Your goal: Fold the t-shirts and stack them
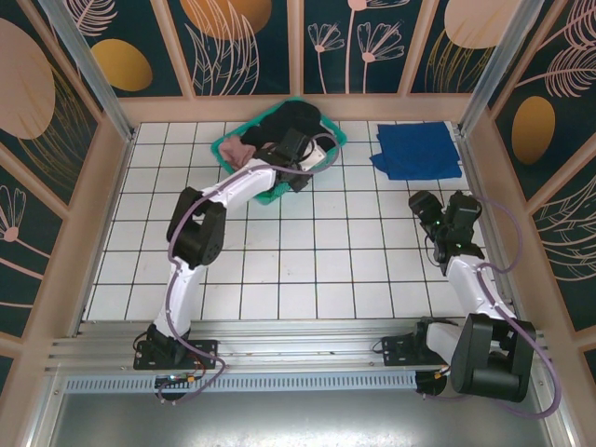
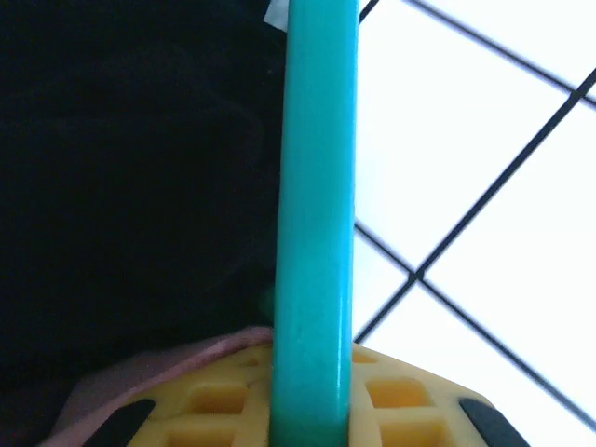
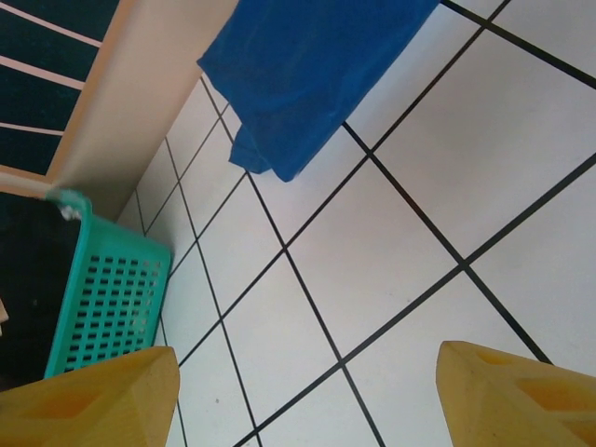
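Clamping teal basket rim [image 2: 312, 186], left jaws nearly together, black t-shirt [image 2: 130, 168] beside; right jaws wide apart.

Left arm [image 1: 182, 289] and right arm [image 1: 475, 284]: white links, black joint housings, lilac cables [image 1: 555, 372] alongside. Fingers [image 3: 93, 400] yellow plastic, lattice-recessed, black pads [image 2: 126, 419].

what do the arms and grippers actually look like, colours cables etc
The left arm and right arm match: white tubular links between chunky black joints, black bases on a silver rail, a thin lilac cable looping alongside. Fingers are yellow-orange plastic: the left fingers show lattice cut-outs and black pads, the right fingers look like blunt wedges.
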